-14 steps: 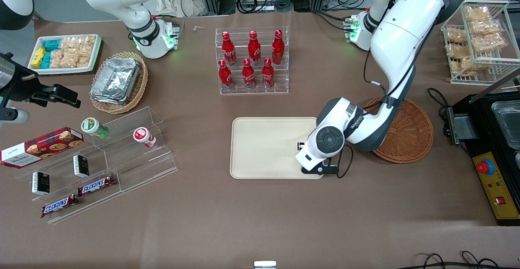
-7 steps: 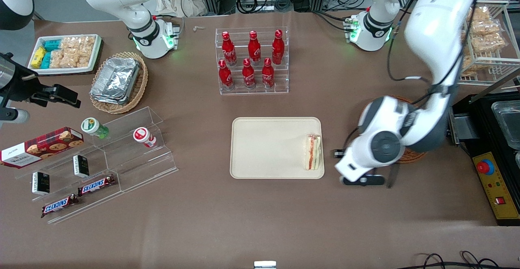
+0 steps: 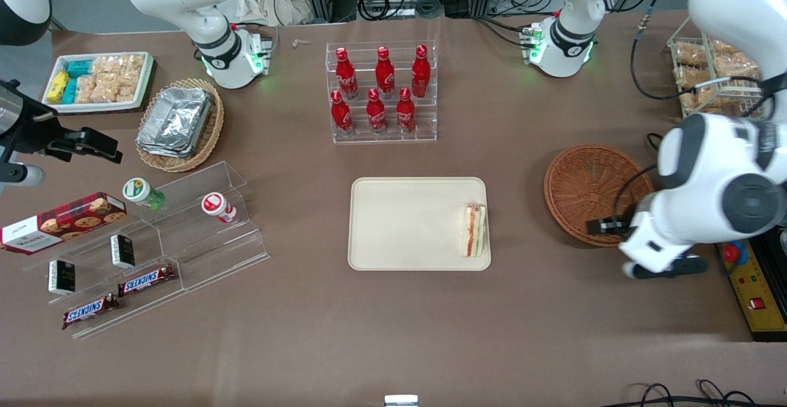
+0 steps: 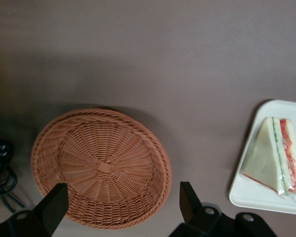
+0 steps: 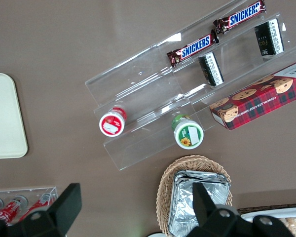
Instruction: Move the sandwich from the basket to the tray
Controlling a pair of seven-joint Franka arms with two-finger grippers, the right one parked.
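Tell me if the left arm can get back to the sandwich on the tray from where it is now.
Probably yes. The sandwich lies uncovered on the tray, nothing stands between, and the open gripper hovers above the empty basket.

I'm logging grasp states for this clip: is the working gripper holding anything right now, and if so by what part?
Nothing is held. The gripper hangs open and empty above the basket, while the sandwich lies on the tray.

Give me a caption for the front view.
Sandwich on tray; open end effector above the empty basket's edge.
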